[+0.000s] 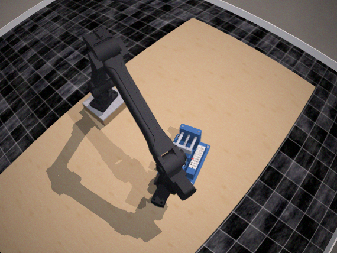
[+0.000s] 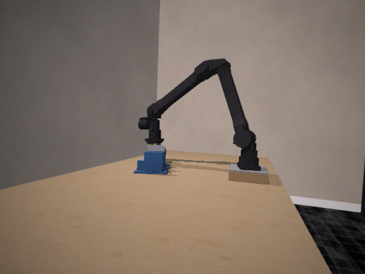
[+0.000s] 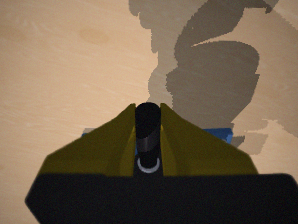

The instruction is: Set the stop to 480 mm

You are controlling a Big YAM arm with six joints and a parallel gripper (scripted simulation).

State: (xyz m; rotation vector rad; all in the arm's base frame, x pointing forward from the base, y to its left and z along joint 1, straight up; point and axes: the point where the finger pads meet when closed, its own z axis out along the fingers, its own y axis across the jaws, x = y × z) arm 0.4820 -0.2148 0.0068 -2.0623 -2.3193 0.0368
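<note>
Pincer fingers are narrowly parted, closed on a black handle. Between the counter's base-side and opposite edges, the blue fixture is set, its long axis run roughly along the latter. Its white scale is partly overhung by the arm.

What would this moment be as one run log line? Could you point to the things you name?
gripper [image 3: 148,111]: shut on black handle | blue fixture [image 1: 200,165] [image 2: 154,161]: on table | red mark: on scale [image 1: 201,151] | setting: unreadable
</note>
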